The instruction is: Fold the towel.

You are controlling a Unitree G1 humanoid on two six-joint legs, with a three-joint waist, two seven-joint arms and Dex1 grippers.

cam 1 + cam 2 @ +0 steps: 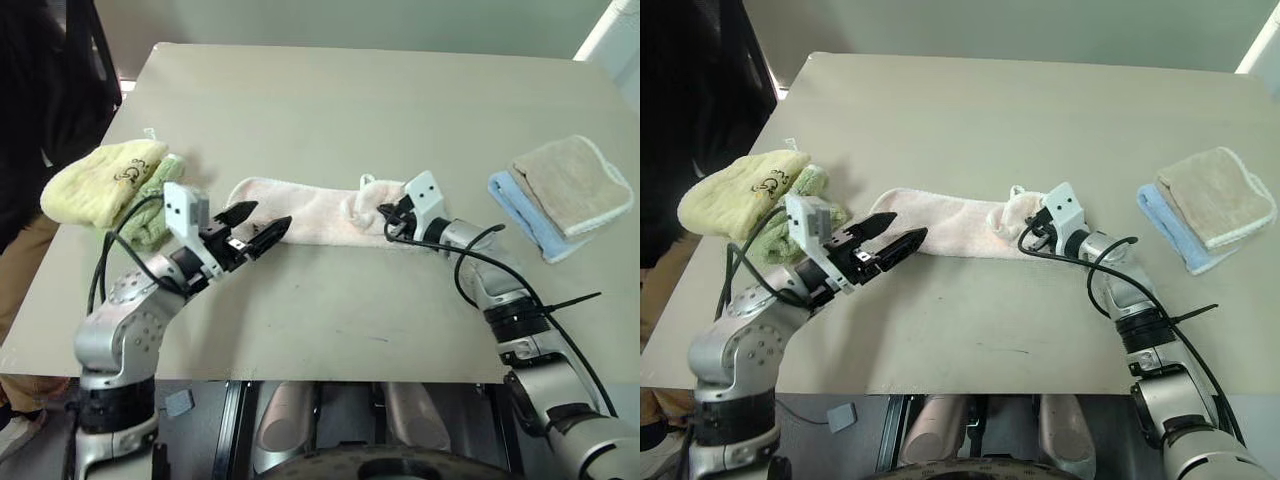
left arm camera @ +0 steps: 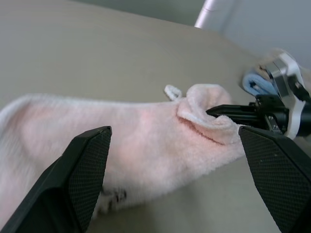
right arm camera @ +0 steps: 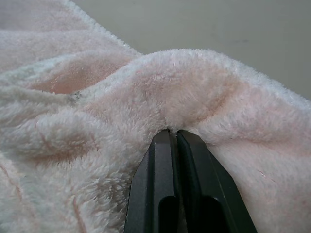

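Observation:
The pale pink towel (image 1: 310,210) lies as a long strip across the middle of the table (image 1: 330,110), its white loop (image 1: 366,182) near the right end. My right gripper (image 1: 387,214) is shut on that right end, and the cloth bunches up at its closed tips (image 3: 172,135). My left gripper (image 1: 268,217) hovers open at the towel's left end, pointing along the strip. In the left wrist view its two black fingers (image 2: 85,165) stand wide apart over the pink cloth (image 2: 121,145), with the right gripper (image 2: 221,110) pinching the far end.
A yellow towel (image 1: 105,180) sits on a green one (image 1: 160,205) at the table's left edge. A beige towel (image 1: 575,185) lies on a blue one (image 1: 520,205) at the right. A person (image 1: 50,100) stands by the left side.

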